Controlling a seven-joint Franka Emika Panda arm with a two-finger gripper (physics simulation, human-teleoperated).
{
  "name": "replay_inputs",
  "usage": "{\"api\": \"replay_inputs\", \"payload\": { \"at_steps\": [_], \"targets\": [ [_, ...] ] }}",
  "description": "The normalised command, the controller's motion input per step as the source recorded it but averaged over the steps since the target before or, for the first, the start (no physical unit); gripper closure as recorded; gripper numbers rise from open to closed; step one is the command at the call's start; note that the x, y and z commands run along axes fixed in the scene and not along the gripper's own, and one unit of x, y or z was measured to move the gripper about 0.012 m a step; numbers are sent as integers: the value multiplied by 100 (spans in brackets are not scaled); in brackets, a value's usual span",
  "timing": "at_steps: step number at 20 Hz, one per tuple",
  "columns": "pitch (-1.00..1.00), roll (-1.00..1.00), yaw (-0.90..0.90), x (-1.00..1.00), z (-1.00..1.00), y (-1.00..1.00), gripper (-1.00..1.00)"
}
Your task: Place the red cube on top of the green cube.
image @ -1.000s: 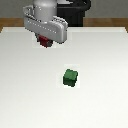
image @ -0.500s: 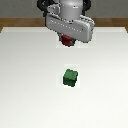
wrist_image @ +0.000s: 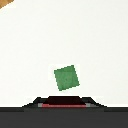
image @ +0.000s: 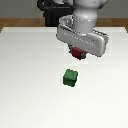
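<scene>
The green cube (image: 70,77) rests on the white table, a little below the middle of the exterior view. My gripper (image: 77,54) hangs above and behind it, slightly toward the exterior view's right, shut on the red cube (image: 77,52), which peeks out under the hand. In the wrist view the green cube (wrist_image: 66,78) lies on the table beyond the red cube (wrist_image: 63,102), whose top edge shows between the dark fingers. The fingertips themselves are mostly hidden by the hand.
The white table (image: 25,90) stretches around the green cube. The robot's dark base (image: 52,12) stands at the table's far edge, with wooden floor (image: 15,22) behind it.
My gripper, carrying the red cube, has moved toward the exterior view's right and nearer the green cube. The green cube has stayed in place.
</scene>
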Motion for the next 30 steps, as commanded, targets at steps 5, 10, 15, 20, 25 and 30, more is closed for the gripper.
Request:
{"api": "replay_inputs", "payload": {
  "at_steps": [5, 10, 15, 20, 25, 30],
  "targets": [
    [0, 0, 0, 0, 0, -20, 100],
    [0, 0, 0, 20, 0, 0, 100],
    [0, 0, 0, 0, -20, 0, 100],
    [0, 0, 0, 0, -80, 0, 100],
    [0, 0, 0, 0, -20, 0, -100],
    [0, 0, 0, 0, 0, 0, -100]
  ]
}}
